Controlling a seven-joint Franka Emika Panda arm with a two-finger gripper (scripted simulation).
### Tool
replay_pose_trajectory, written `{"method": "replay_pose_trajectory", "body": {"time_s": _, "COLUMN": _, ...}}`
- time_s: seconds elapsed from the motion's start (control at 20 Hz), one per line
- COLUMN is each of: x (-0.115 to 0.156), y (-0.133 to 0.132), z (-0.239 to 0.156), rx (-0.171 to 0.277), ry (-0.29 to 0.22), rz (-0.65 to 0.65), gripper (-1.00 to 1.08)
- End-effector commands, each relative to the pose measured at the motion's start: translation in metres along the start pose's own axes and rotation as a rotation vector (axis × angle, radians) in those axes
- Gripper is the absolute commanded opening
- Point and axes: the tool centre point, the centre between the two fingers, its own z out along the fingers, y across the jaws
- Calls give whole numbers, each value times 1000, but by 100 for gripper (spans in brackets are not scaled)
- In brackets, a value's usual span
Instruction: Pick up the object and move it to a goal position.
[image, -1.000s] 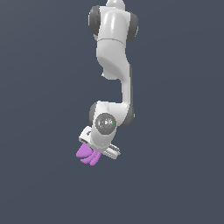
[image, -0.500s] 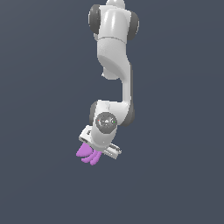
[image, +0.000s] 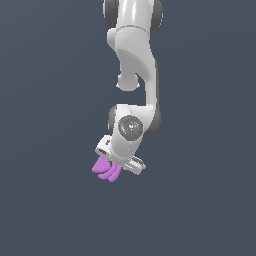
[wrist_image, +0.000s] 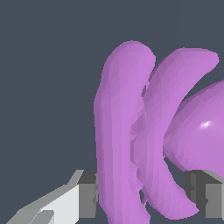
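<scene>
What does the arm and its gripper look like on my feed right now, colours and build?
The arm is glossy white with rounded, tube-like links and dark grey bands at the joints. A round grey cap with a small teal mark sits on the wrist joint. The gripper has a white body and blocky grey fingers. No cables or lettering are visible.
</scene>
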Motion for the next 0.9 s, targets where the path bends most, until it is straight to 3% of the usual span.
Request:
{"method": "replay_pose_trajectory", "body": {"time_s": 0.0, "x": -10, "y": -4, "z": -17, "rx": 1, "ry": 1, "rz": -1, "gripper": -100}}
{"method": "replay_pose_trajectory", "body": {"time_s": 0.85, "x": -112, "y": -43, "z": -183, "rx": 0, "ry": 0, "rz": -1, "gripper": -100}}
